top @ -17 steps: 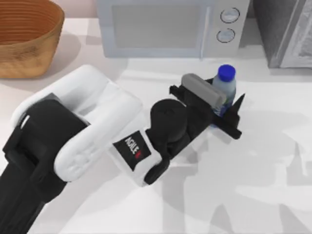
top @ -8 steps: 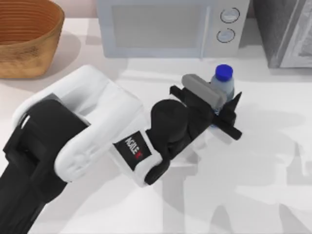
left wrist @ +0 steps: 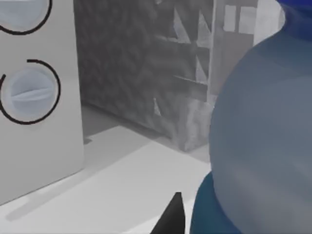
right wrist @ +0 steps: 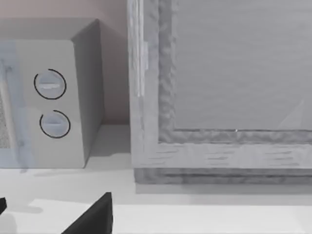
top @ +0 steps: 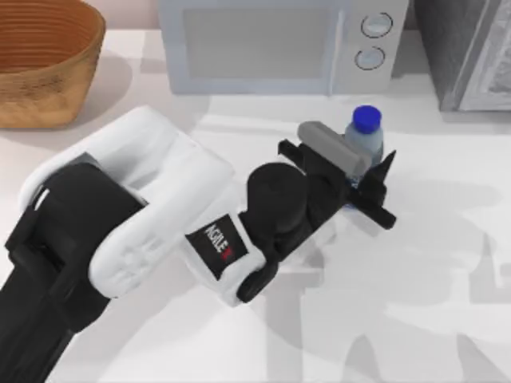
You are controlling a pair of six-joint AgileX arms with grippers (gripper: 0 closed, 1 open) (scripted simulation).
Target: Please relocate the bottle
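Bottle (top: 365, 137) standing upright on table (top: 431, 263), in front of microwave (top: 279, 44), near its dials. Left hand (top: 363, 177) gripping bottle at lower body, below blue cap. Judging it light, thin-walled, smooth plastic: squeezing hard risking dents, slipping. Mid-body hold suiting best. Right hand facing grey cabinet (right wrist: 219, 97); cannot tell its state.

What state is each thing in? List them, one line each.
Bottle: upright, capped, between the left gripper's fingers.
Left gripper: shut on the bottle, in front of the microwave.
Microwave: door closed.
Basket: upright at the table's far left.
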